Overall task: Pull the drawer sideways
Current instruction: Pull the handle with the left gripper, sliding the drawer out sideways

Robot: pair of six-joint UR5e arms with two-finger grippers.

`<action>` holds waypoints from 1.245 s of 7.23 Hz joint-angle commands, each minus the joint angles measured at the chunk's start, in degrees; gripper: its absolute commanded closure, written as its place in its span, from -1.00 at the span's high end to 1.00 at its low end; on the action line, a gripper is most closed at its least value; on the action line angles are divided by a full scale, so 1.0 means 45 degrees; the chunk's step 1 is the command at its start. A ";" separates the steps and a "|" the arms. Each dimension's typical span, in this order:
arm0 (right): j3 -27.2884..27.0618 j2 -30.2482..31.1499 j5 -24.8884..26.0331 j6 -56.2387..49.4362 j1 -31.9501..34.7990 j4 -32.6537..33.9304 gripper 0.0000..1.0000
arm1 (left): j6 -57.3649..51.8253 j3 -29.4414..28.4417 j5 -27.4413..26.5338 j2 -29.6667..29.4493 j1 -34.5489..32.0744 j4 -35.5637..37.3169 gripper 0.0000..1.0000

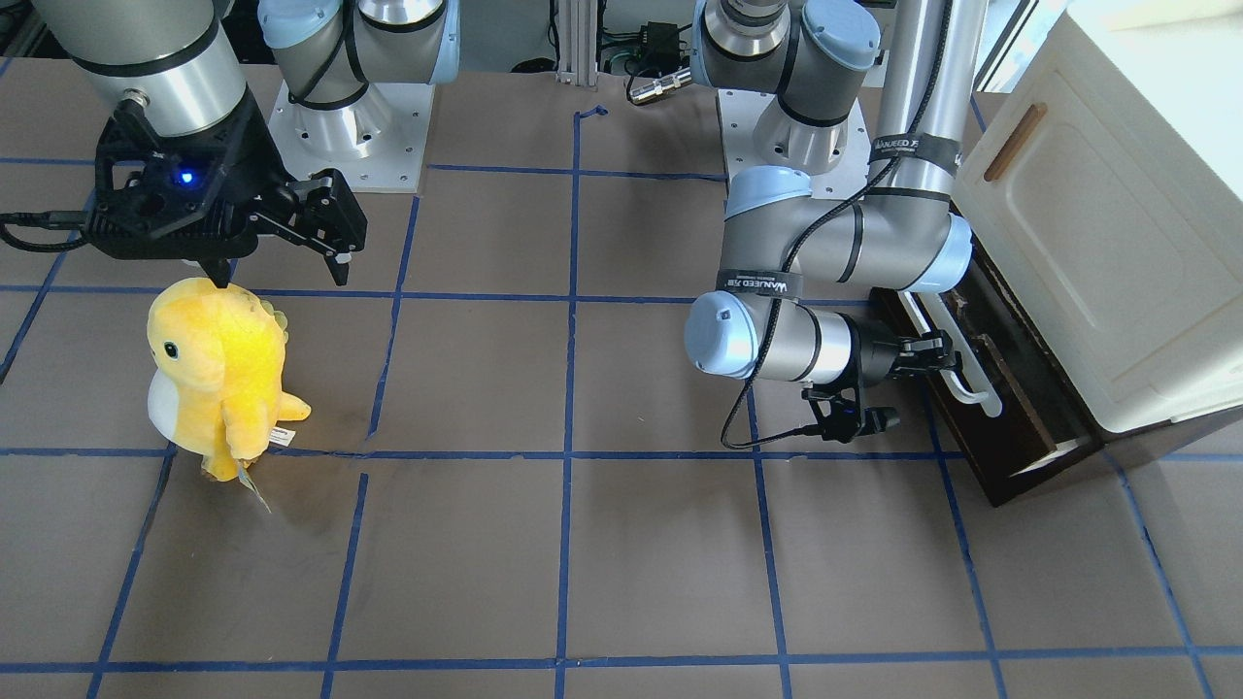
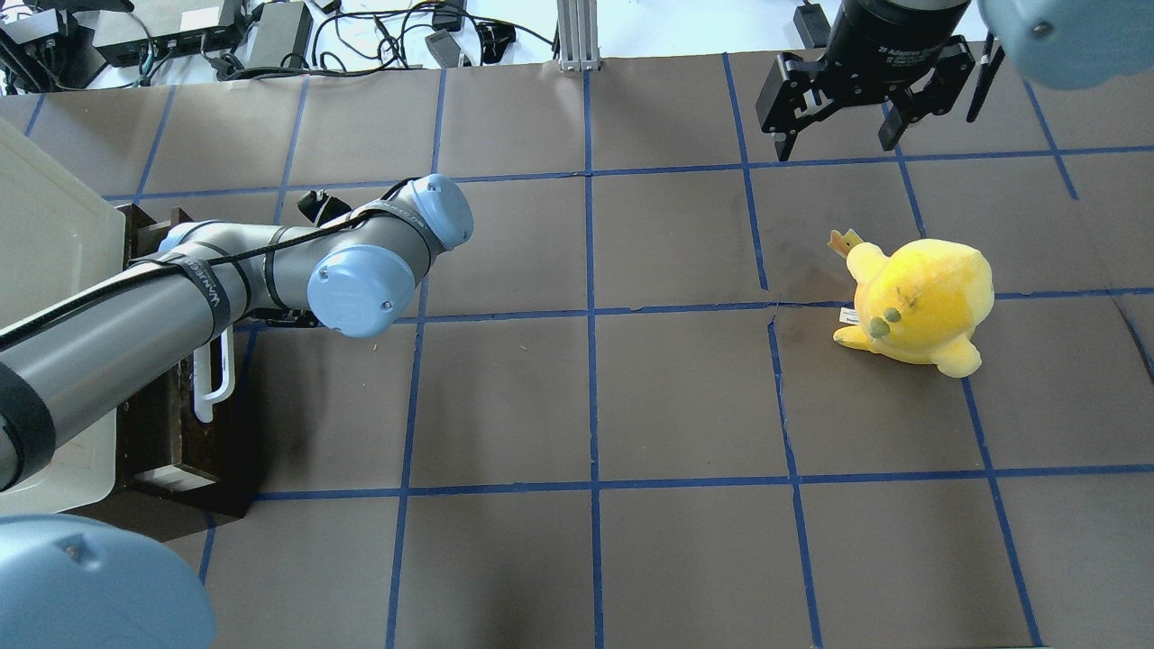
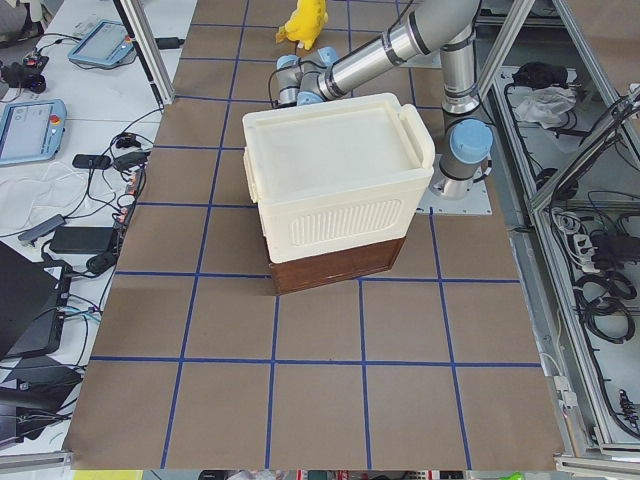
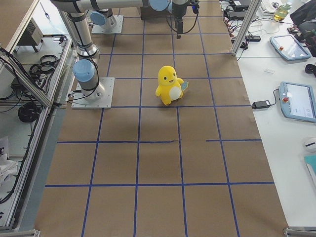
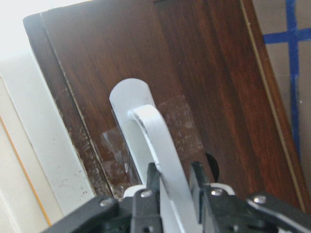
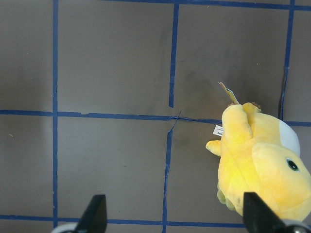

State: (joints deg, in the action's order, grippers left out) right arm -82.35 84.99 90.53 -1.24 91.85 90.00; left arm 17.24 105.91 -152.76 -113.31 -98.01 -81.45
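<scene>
Left wrist-mounted view: left gripper (image 5: 174, 178) pinches the white handle (image 5: 150, 131) of the drawer (image 5: 194, 73), slightly out beneath the cabinet (image 1: 1097, 223). Right gripper (image 2: 834, 135) hangs wide, idle. Next, likely: steady sideways pull.

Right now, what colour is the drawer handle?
White handle, on the dark brown drawer front; clearest in the left wrist view.

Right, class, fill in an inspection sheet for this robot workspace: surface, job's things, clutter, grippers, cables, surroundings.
Surface: brown table with a blue tape grid.
Job's things: dark brown drawer under the cream cabinet, slightly pulled out; white handle on its front.
Clutter: yellow plush toy, standing upright.
Grippers: left gripper shut on the white handle; right gripper open, empty, above the table.
Cables: black cable runs along the left arm.
Surroundings: teach pendant on the side bench.
</scene>
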 commanded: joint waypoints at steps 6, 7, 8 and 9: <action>0.0000 0.0001 0.0000 0.0002 0.0000 0.0000 1.00 | -0.0530 -0.0488 0.0821 0.0004 -0.0621 0.0093 -0.51; 0.0000 0.0001 0.0000 0.0002 0.0000 0.0000 1.00 | -0.0511 -0.0527 0.0821 0.0004 -0.0700 0.0093 -0.51; 0.0000 0.0001 0.0000 0.0002 0.0000 0.0000 1.00 | -0.0511 -0.0585 0.0840 0.0004 -0.0759 0.0093 -0.51; 0.0000 0.0001 0.0000 -0.0017 0.0000 0.0000 1.00 | -0.0511 -0.0586 0.0840 0.0004 -0.0778 0.0093 -0.51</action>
State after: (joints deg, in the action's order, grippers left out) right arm -82.35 84.99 90.53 -1.25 91.85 90.00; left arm 14.93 103.39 -149.00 -113.29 -101.29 -81.04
